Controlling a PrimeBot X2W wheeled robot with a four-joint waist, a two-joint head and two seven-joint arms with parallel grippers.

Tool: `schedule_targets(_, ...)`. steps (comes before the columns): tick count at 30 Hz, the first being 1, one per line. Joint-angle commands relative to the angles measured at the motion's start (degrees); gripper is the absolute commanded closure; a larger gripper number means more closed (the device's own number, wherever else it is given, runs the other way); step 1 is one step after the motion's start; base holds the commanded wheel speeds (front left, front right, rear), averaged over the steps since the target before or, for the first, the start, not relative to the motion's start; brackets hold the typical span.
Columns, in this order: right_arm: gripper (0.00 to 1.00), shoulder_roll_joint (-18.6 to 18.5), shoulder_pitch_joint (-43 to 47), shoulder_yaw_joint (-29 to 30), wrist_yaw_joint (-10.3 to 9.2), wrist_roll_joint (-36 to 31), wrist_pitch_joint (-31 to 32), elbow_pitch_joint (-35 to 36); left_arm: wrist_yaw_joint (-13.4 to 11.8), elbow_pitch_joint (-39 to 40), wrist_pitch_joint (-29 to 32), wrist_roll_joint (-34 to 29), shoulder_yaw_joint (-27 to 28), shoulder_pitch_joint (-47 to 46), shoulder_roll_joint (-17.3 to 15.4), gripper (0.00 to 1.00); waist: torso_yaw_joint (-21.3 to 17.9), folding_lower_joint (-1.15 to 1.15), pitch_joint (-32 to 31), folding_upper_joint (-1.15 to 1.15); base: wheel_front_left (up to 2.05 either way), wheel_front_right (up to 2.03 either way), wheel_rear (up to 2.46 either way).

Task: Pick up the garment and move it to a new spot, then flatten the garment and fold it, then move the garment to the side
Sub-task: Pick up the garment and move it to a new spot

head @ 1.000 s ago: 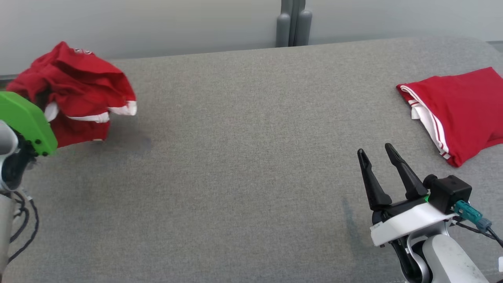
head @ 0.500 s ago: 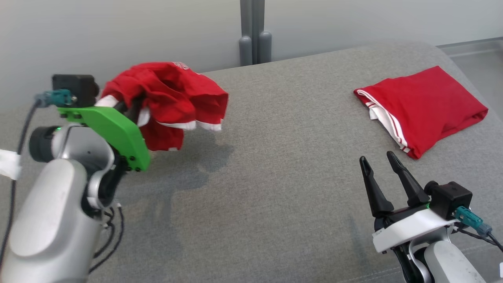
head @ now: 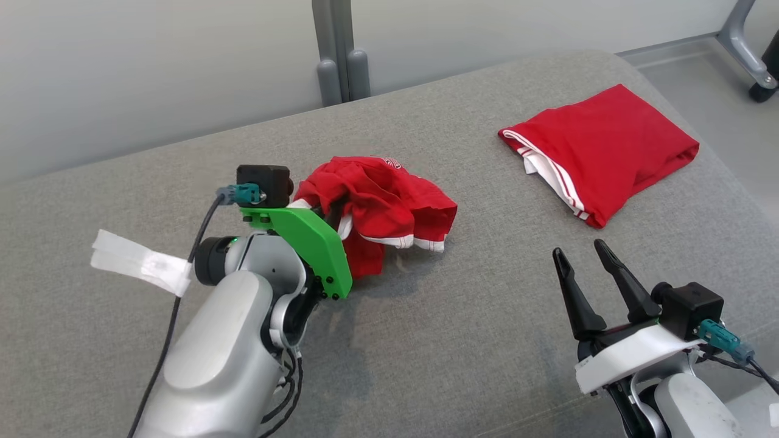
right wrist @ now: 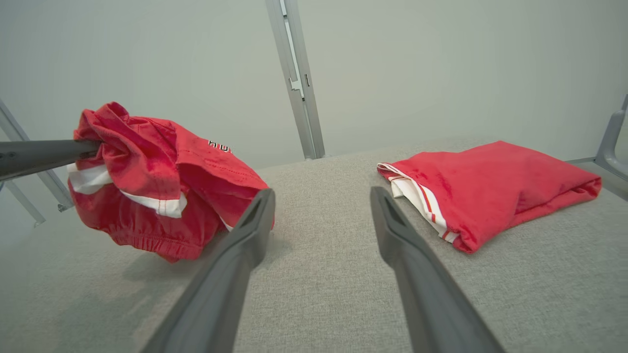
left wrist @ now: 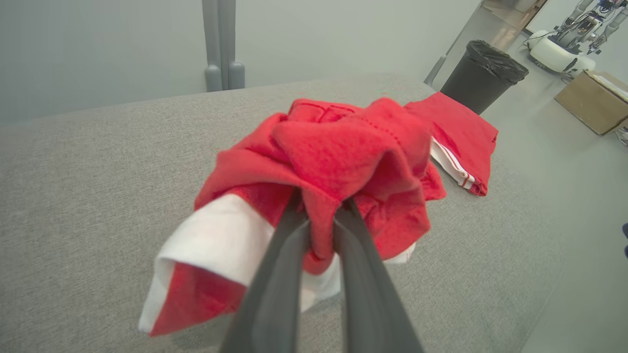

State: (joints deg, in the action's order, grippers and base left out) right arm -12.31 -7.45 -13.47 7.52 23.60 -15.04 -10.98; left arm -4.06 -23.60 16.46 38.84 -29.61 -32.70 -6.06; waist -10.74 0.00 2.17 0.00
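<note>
Grey cloth covers the big soft table, and a pale wall stands at the far side. The left gripper has its two dark fingers pinched tight on the red garment. It hangs in a crumpled bunch near the middle, with white bands showing. I cannot tell if its bottom touches the table. Far on the right lies a folded red cloth, flat on the table. At the near right, the right gripper has its fingers spread apart and holds nothing.
</note>
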Motion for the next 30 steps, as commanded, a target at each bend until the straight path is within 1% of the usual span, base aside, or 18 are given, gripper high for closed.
schedule_targets(1, 0.00, -0.30, -0.51, 0.06, -0.05, 0.30, -0.14, -0.24, 0.26, -0.78, -0.47, -0.17, -0.16, -0.82, 0.41, 1.00, -0.68, 0.00, 0.64, 0.00, 0.00, 0.00, 0.00)
schedule_targets(4, 0.00, -0.30, -0.94, -0.29, -0.05, 0.46, -0.15, -0.57, 0.79, -4.65, -2.16, 0.23, -1.71, -1.65, 1.87, 1.00, -1.27, 0.00, 1.20, 0.00, 0.00, 0.00, 0.00)
schedule_targets(5, 0.00, -0.35, -0.97, -0.29, -0.05, 0.47, -0.15, -0.71, 1.13, -5.92, -2.58, 0.30, -2.45, -1.86, 2.20, 0.96, -1.39, 0.00, 1.29, 0.00, 0.00, 0.00, 0.00)
schedule_targets(6, 0.00, -0.39, -0.97, -0.29, -0.05, 0.49, -0.14, -0.95, 1.38, -7.12, -2.99, 0.44, -3.22, -2.00, 2.44, 0.68, -1.51, 0.00, 1.36, 0.00, 0.00, 0.00, 0.00)
schedule_targets(7, 0.00, -0.42, -1.05, -0.37, -0.06, 0.52, -0.15, -1.11, 1.82, -8.28, -2.97, 0.98, -4.05, -2.04, 2.69, 0.00, -1.62, 0.00, 1.44, 0.00, 0.00, 0.00, 0.00)
schedule_targets(10, 0.00, -0.52, -1.15, -0.21, -0.05, 0.65, -0.14, -1.47, 2.84, -10.53, -4.01, 2.19, -6.43, -2.59, 2.97, 0.00, -1.65, 0.00, 1.62, 0.00, 0.00, 0.00, 0.00)
schedule_targets(13, 0.00, -0.60, -1.20, 0.17, -0.05, 0.74, -0.15, -1.80, 3.20, -10.89, -5.22, 4.25, -8.86, -2.96, 3.10, 0.00, -1.28, 0.00, 1.63, 0.00, 0.00, 0.00, 0.00)
schedule_targets(16, 0.00, -0.55, -1.16, 0.40, -0.05, 0.68, -0.15, -2.09, 2.96, -10.59, -6.17, 6.67, -11.41, -3.36, 3.07, 0.00, -0.52, 0.00, 1.38, 0.00, 0.00, 0.00, 0.00)
schedule_targets(20, 0.00, -0.73, -0.69, 0.81, -0.05, 0.58, -0.14, -2.25, 2.43, -10.30, -7.64, 7.93, -13.60, -4.20, 3.07, 0.00, 0.78, 0.00, 0.85, 0.00, 0.00, 0.00, 0.00)
schedule_targets(26, 0.00, -1.13, 0.16, 1.03, -0.06, 0.32, -0.15, -2.18, 1.84, -8.33, -9.97, 8.19, -13.89, -5.38, 3.02, 0.00, 2.54, 0.00, -0.39, 0.00, 0.00, 0.00, 0.00)
schedule_targets(30, 0.00, -1.49, 0.54, 1.06, -0.05, 0.14, -0.15, -1.70, 0.94, -5.78, -11.33, 7.20, -13.34, -5.01, 0.84, 0.00, 3.55, 0.00, -0.92, 0.00, 0.00, 0.00, 0.00)
